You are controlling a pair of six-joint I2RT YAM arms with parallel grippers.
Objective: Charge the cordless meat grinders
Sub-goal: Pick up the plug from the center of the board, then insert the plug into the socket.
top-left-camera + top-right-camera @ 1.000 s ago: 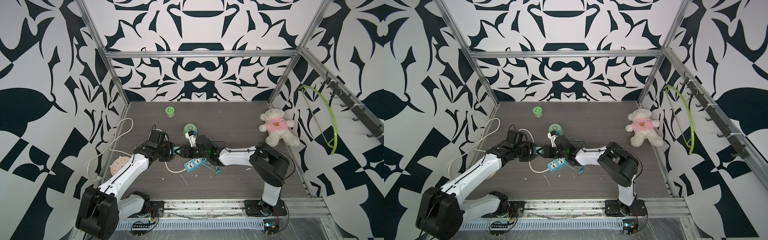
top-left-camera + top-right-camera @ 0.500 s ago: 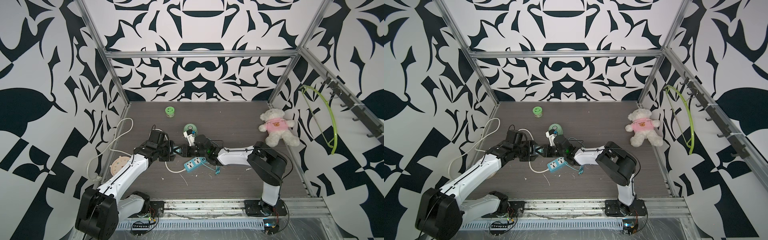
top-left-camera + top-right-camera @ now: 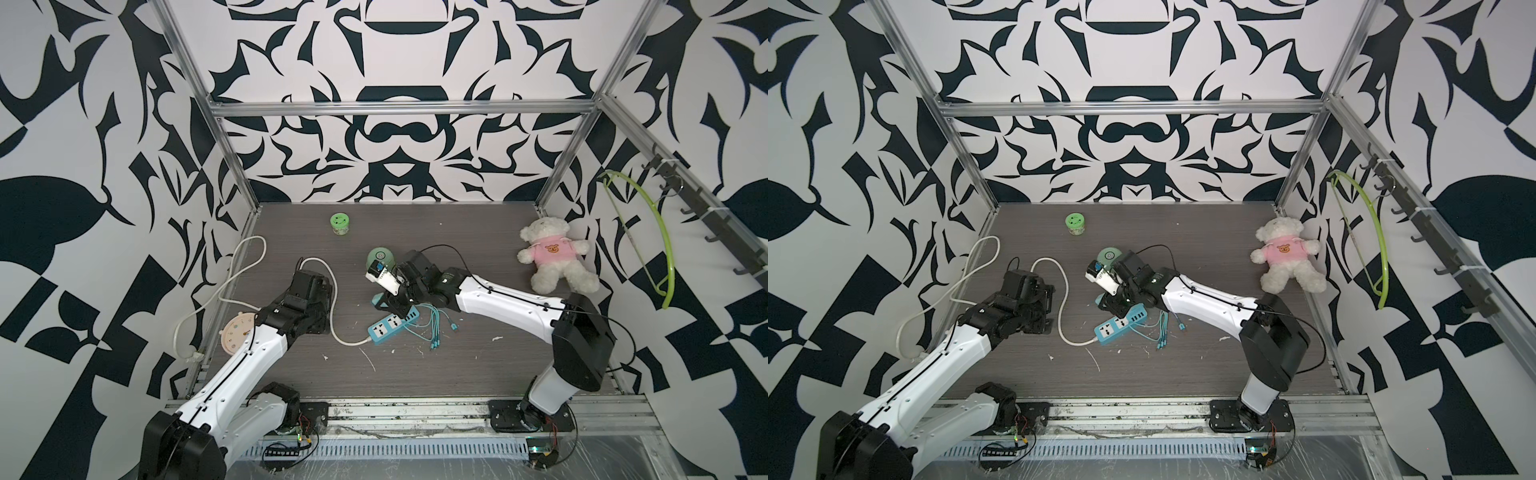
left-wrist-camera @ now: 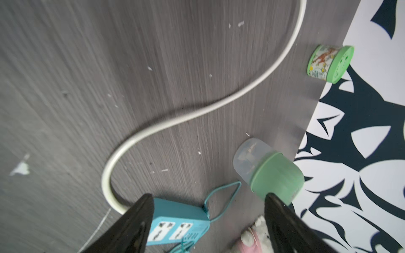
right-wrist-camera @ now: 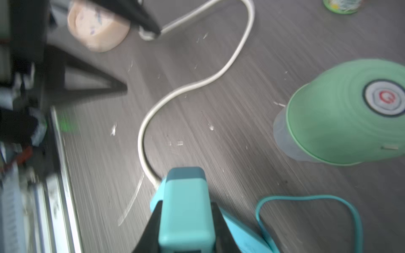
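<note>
Cordless meat grinder (image 3: 381, 257) stands upright near worktop (image 3: 457, 374) centre, at 12 o'clock from the power strip (image 3: 390, 328); long axis vertical, button up, clear cup down. Right gripper (image 5: 186, 201): jaws clenched on a teal block (image 5: 185, 186), judged the charger part. Left gripper (image 4: 208, 198): jaws released, empty. Recommended: left steadies the green dome while right brings the block in level, cable (image 5: 306, 196) kept slack. Charging port not visible; locate it first.

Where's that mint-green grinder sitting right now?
In both top views the grinder stands mid-table, just behind the blue power strip, with the small green jar farther back.
</note>
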